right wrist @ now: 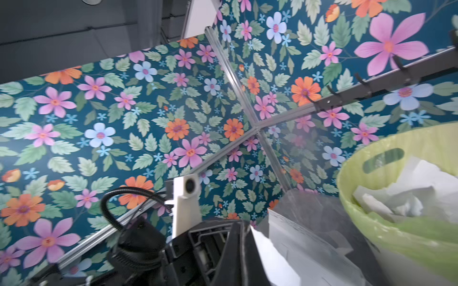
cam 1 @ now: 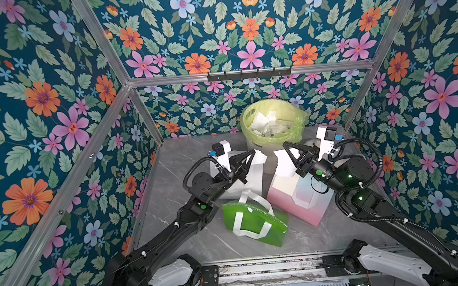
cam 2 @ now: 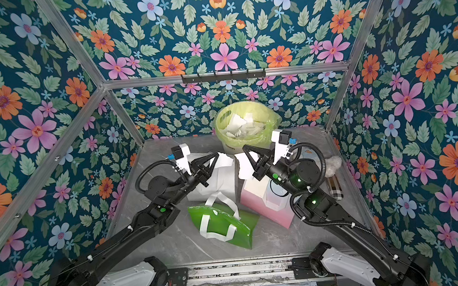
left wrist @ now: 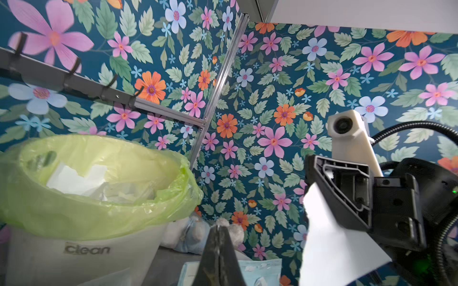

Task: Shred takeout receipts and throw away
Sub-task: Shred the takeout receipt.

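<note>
Paper first: the left gripper (cam 1: 252, 153) is closed tight on one ragged-edged half of a thin white paper receipt (cam 1: 260, 158), held above the grey marbled bench (cam 1: 175, 181). On the far side, the round white plastic bin (cam 1: 259, 147) with its crinkly yellow-green liner holds pale scraps. The right gripper (cam 1: 285, 145) pinches the other limp half (cam 1: 284, 163). I'd carry each piece fully over the rim before letting go, since such light sheets flutter
</note>
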You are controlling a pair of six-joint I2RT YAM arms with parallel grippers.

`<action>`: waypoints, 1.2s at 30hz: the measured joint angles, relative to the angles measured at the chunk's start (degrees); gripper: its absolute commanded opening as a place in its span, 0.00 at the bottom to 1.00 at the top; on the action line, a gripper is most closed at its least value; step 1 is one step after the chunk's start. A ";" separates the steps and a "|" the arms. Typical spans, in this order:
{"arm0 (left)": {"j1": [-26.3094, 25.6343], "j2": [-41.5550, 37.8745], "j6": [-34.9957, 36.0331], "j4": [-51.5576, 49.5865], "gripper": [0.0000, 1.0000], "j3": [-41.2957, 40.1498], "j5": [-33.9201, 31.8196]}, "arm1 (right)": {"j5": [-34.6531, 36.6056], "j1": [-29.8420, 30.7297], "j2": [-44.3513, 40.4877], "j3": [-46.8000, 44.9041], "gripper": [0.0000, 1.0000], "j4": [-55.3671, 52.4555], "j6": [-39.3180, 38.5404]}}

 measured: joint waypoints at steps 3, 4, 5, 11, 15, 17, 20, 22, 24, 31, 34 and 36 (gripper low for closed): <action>0.00 3.48 -6.03 5.95 0.00 0.70 3.80 | -1.62 -0.02 1.55 1.36 0.00 2.69 1.25; 0.00 4.26 -7.65 7.74 0.00 0.85 4.61 | -2.10 -0.02 2.08 1.75 0.00 3.50 1.46; 0.00 5.05 -9.46 9.75 0.00 1.05 5.77 | -2.03 -0.02 2.73 2.14 0.00 4.28 2.03; 0.00 7.89 -16.87 17.16 0.00 1.92 10.49 | -2.21 -0.02 5.29 4.11 0.00 6.45 3.65; 0.00 8.98 -19.89 20.72 0.00 2.16 12.74 | -1.90 -0.02 6.36 5.11 0.00 7.19 4.26; 0.00 9.27 -21.20 21.99 0.00 2.14 13.29 | -1.49 -0.02 6.67 5.27 0.00 7.15 4.68; 0.00 9.46 -22.40 23.61 0.00 2.14 14.12 | -0.35 -0.02 6.84 5.53 0.00 6.80 5.16; -0.02 9.49 -22.99 24.22 0.00 2.16 14.32 | 0.26 -0.09 7.13 5.75 0.00 6.78 5.38; -0.04 9.68 -23.47 24.90 0.00 2.19 14.47 | 0.70 -0.11 7.50 5.79 0.00 6.78 5.95; -0.04 9.88 -24.41 25.55 0.00 2.19 14.62 | -0.35 -0.17 8.11 5.79 0.00 7.82 6.97; -0.04 10.16 -24.96 25.88 0.00 2.19 14.62 | -0.57 -0.17 8.44 5.79 0.00 8.26 7.17; -0.04 10.38 -25.68 26.32 0.01 2.19 14.62 | -0.55 -0.17 8.70 5.81 0.00 8.28 7.30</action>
